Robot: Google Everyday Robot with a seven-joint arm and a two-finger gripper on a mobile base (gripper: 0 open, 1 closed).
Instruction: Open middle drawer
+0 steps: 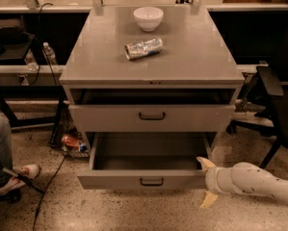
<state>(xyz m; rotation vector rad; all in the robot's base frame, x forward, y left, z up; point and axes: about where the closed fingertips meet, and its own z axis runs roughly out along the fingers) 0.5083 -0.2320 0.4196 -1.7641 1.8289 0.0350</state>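
Note:
The middle drawer (148, 160) is pulled well out of the grey cabinet. Its plain grey box interior shows, and its low front panel carries a small dark bar handle (151, 181). My gripper (206, 181) is at the right end of that front panel, low down near the floor. It is open, with one pale fingertip (203, 163) at the drawer's top right corner and the other (208, 199) below the panel. It holds nothing. My white arm (259, 183) comes in from the lower right.
The drawer above (151, 117) stands slightly out with a dark gap over it. A white bowl (148, 18) and a crushed can (143, 48) lie on the cabinet top (196, 57). A person's leg and shoe (13, 172) are at the left, and a black chair (278, 105) at the right.

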